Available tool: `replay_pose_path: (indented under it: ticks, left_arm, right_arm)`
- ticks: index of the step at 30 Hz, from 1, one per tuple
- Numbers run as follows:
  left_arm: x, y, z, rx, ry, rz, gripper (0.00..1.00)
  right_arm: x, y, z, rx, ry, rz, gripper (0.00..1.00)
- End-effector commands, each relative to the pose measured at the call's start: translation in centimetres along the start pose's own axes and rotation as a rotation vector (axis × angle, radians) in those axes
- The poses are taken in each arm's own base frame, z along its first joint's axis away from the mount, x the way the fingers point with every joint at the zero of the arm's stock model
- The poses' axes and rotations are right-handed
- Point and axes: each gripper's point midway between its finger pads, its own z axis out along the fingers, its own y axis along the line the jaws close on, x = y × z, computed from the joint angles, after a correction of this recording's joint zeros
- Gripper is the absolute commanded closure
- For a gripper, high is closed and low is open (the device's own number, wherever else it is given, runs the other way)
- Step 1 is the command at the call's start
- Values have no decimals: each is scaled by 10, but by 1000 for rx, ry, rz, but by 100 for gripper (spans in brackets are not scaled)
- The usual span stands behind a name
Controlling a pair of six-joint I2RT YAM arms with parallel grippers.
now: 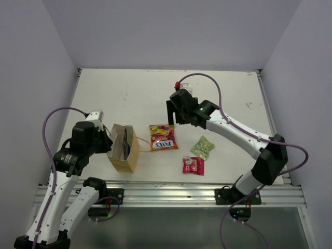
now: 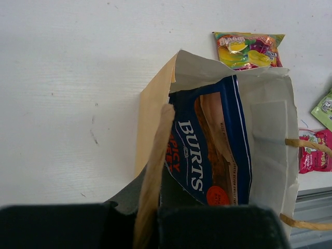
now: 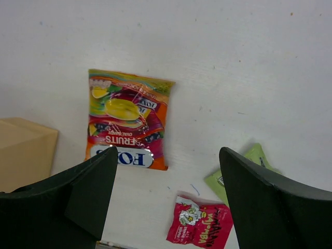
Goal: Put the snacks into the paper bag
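Note:
The tan paper bag (image 1: pixel 119 158) stands upright at the front left. The dark blue crisp bag (image 2: pixel 212 150) is inside it, leaning against the inner wall (image 2: pixel 270 135). My left gripper (image 2: pixel 150 218) is shut on the bag's near handle (image 2: pixel 155 166) and reaches the bag from its left side (image 1: pixel 106 139). The red-orange candy bag (image 3: pixel 127 119) lies flat on the table right of the paper bag. My right gripper (image 3: pixel 168 151) hangs open above its upper right corner, holding nothing. The pink packet (image 3: pixel 201 231) and the pale green packet (image 3: pixel 258 155) lie further right.
A metal rail (image 1: pixel 171 189) runs along the near table edge, just in front of the pink packet (image 1: pixel 193 165) and the paper bag. White walls enclose the table on the left, right and back. The green packet (image 1: pixel 202 147) lies in front of the right forearm.

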Motion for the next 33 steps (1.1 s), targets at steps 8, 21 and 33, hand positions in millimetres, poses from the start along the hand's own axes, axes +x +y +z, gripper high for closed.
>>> replay_pose_path:
  ticks: [8, 21, 33]
  left_arm:
    - [-3, -1, 3, 2, -3, 19, 100]
    - [-4, 5, 5, -41, 3, 2, 100]
    - [-3, 7, 9, -56, 17, 0, 100]
  right_arm:
    - [21, 1, 96, -79, 101, 26, 21]
    - [95, 7, 160, -181, 336, 56, 32]
    - [114, 39, 175, -355, 395, 110, 33]
